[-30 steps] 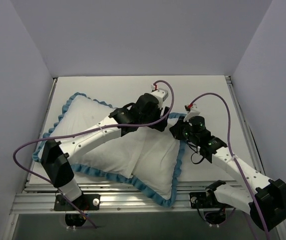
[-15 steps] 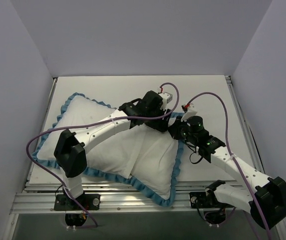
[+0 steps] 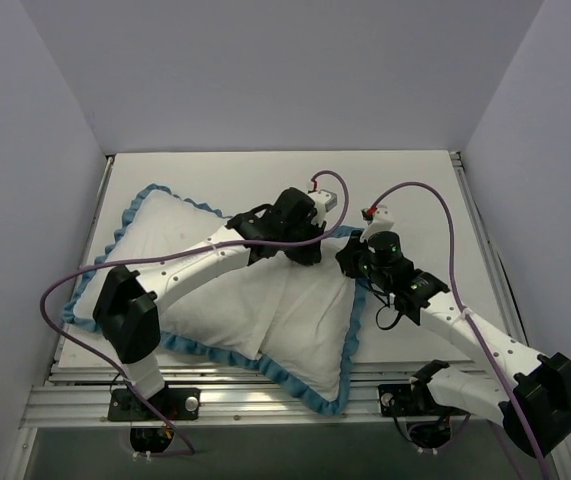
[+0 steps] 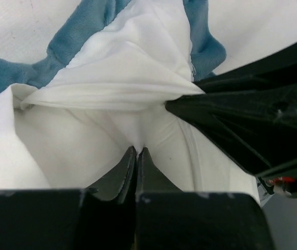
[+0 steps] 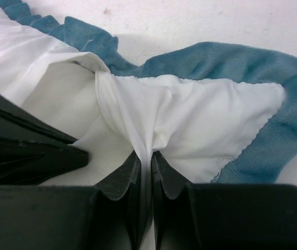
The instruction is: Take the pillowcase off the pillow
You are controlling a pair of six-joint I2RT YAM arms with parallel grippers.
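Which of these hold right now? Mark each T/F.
1. Both grippers are shut on white fabric. True: the left gripper and the right gripper each pinch a fold. Whether the left one has case or pillow, I cannot tell.
2. The pillowcase lies patterned face up. False: its plain white face is up.
3. The right gripper's fold sits beside the teal ruffled edging. True.
4. The pillow is fully out of the pillowcase. False: the case looks plump and stuffed, with edging all around it.
5. The grippers work at opposite ends of the pillowcase. False: they are close together at its far right corner.
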